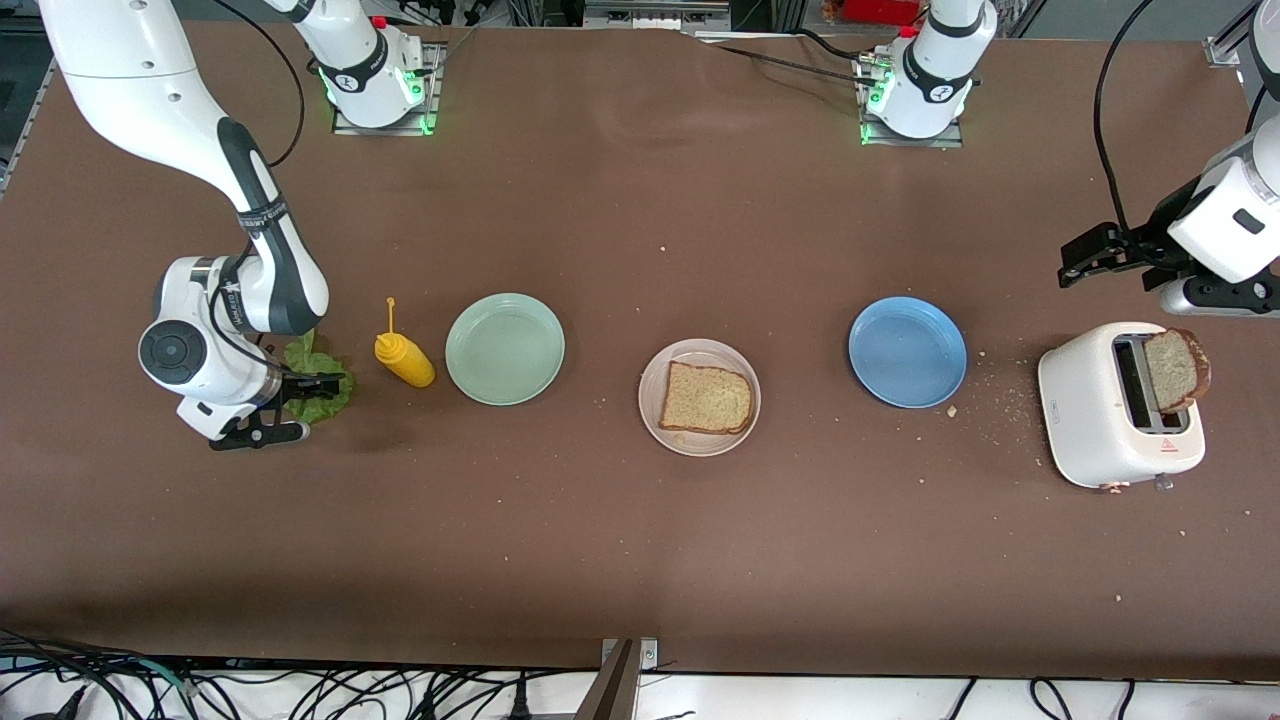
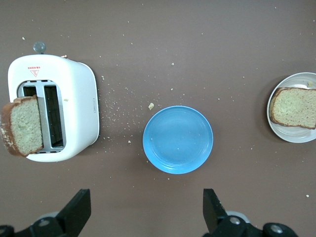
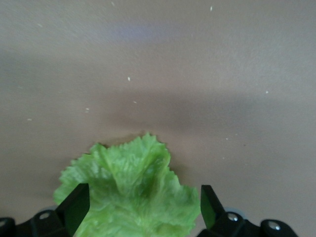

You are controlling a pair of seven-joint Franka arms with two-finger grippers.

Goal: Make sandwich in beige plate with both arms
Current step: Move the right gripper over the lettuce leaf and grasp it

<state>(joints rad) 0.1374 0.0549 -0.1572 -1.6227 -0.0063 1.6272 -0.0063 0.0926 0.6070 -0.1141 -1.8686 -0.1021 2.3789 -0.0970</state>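
Reaching low at the frame's left, the right gripper (image 1: 300,388) was wide open around the lettuce (image 1: 318,392), ready to pinch it; the left gripper (image 1: 1085,255), upper right, waited open and empty.

Bread slice (image 1: 706,398) on beige plate (image 1: 652,412) (between two plates); second slice (image 1: 1175,370) in toaster (image 1: 1090,420)

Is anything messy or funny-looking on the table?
Yes. Crumbs are scattered on the table between the blue plate and the toaster. A bread slice sticks up crookedly from one toaster slot. The lettuce leaf lies on the bare table.
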